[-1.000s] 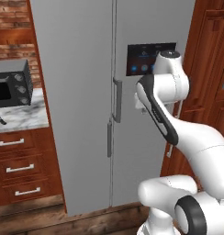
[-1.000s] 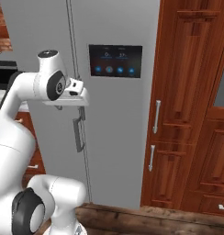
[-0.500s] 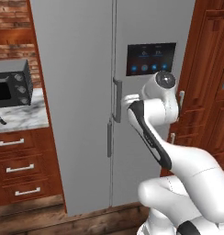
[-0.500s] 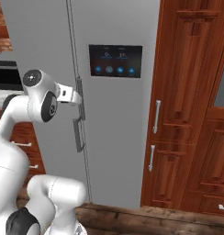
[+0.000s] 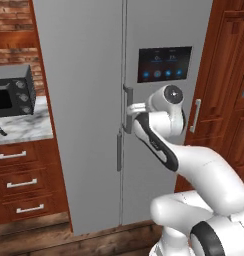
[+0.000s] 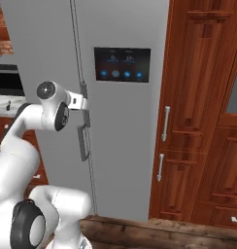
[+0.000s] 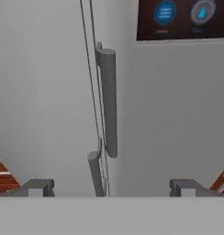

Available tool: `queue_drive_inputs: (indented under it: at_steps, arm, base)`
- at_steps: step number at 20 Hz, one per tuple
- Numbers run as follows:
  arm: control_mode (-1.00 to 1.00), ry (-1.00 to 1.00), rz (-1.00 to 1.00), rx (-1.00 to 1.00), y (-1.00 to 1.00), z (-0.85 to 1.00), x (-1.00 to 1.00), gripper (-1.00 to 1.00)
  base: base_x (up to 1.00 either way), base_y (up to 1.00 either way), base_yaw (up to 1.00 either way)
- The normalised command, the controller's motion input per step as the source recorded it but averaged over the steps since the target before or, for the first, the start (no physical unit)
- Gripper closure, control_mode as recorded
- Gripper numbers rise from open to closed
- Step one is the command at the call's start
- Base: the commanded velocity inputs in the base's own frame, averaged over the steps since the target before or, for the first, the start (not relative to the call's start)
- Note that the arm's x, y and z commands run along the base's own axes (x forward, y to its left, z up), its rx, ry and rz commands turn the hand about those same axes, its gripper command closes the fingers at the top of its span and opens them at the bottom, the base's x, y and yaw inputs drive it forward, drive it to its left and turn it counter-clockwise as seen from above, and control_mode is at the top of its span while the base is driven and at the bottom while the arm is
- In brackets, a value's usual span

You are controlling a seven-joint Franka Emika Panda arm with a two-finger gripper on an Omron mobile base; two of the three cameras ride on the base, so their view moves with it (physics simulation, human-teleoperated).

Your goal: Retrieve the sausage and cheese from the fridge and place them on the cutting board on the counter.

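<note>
The grey fridge (image 5: 89,100) stands shut, both doors closed, with a dark touch panel (image 5: 164,64) on its right door. The sausage and cheese are hidden behind the doors, and the cutting board is out of view. My gripper (image 5: 130,107) reaches up to the right door's handle (image 5: 128,106) at the seam. From the right side the gripper (image 6: 84,103) sits against that handle (image 6: 85,92). In the hand view the handle (image 7: 108,103) stands straight ahead between my wide-open fingertips (image 7: 38,187), not gripped. The left door's handle (image 7: 95,172) is lower.
To the left, the marble counter (image 5: 24,127) carries a black microwave (image 5: 11,92) and a small knife (image 5: 0,130) above wooden drawers (image 5: 19,182). Tall dark wooden cabinets (image 6: 203,112) with silver handles stand right of the fridge.
The arm has dropped and stretched forward, carrying the hand in toward the fridge's centre seam and handle. The jaws have stayed open and the fridge doors have stayed shut.
</note>
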Motion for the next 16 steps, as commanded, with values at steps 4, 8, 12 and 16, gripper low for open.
queue_drive_inputs:
  at_steps: [4, 8, 12, 16]
  arm:
    - [-1.0, 0.0, 0.0, -0.02, 0.0, -0.05, 0.31, -1.0]
    - [-1.0, 0.0, 0.0, 0.0, 0.01, -0.1, 0.45, -1.0]
    - [-1.0, 0.0, 0.02, 0.0, 0.09, -0.15, 0.51, -1.0]
    - [-1.0, 0.01, 0.03, 0.0, 0.08, -0.08, 0.54, -1.0]
  base:
    - [0.0, 0.0, 0.0]
    - [0.0, 0.0, 0.0]
    - [0.0, 0.0, 0.0]
    - [0.0, 0.0, 0.0]
